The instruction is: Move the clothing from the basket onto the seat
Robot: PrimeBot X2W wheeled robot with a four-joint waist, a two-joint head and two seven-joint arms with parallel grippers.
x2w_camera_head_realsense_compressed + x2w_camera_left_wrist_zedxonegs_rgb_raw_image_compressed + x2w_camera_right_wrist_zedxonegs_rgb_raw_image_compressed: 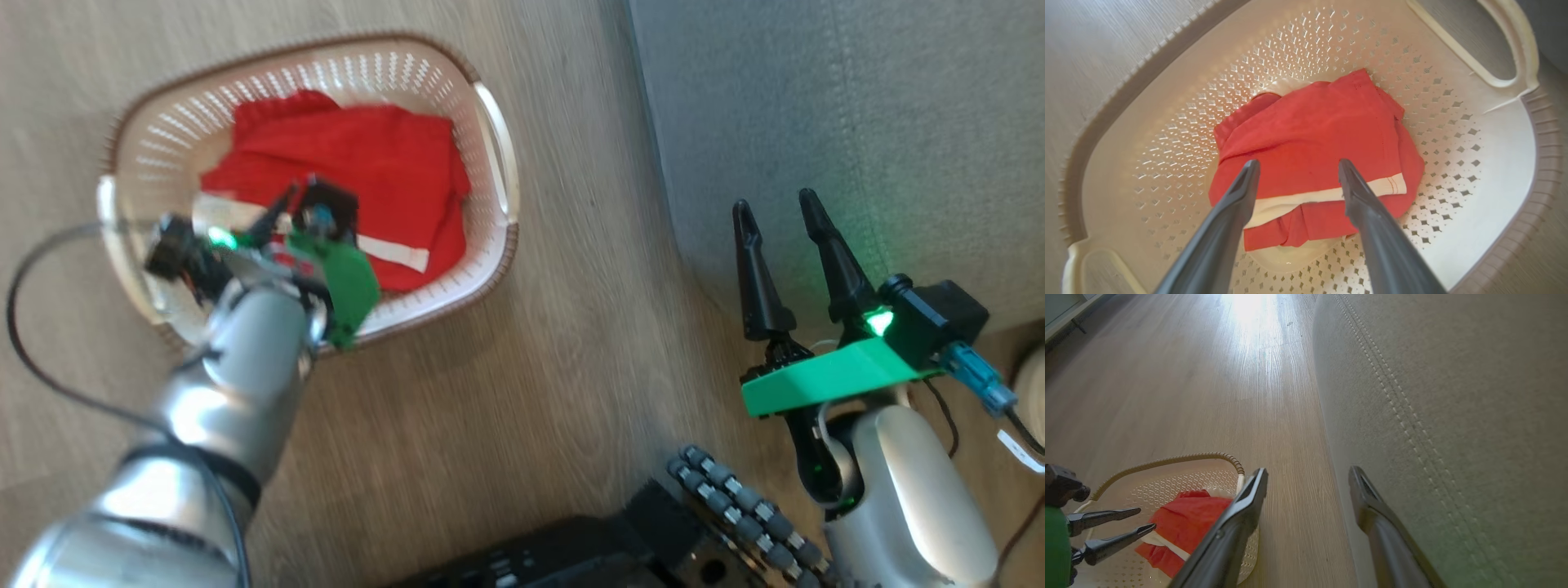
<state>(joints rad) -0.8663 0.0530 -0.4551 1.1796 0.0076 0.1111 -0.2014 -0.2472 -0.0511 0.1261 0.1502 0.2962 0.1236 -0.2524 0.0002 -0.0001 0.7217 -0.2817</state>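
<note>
Two claws, both spread wide, nothing pinched in either. Far left: basket (369, 69) sitting on wood floor (571, 367), clothing (367, 171) bunched inside it, red with white stripe. Left claw (1298, 163) pointing down into basket, tips either side of that stripe, honestly can't tell if touching fabric. Bare floor between basket and seat. Right claw (775, 202) over by seat (857, 122) edge, empty. Seat on right, grey, pale stitched seam.

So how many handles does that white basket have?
2: one handle at the end of the basket nearest the grey sofa, the other handle at the opposite end.
</note>
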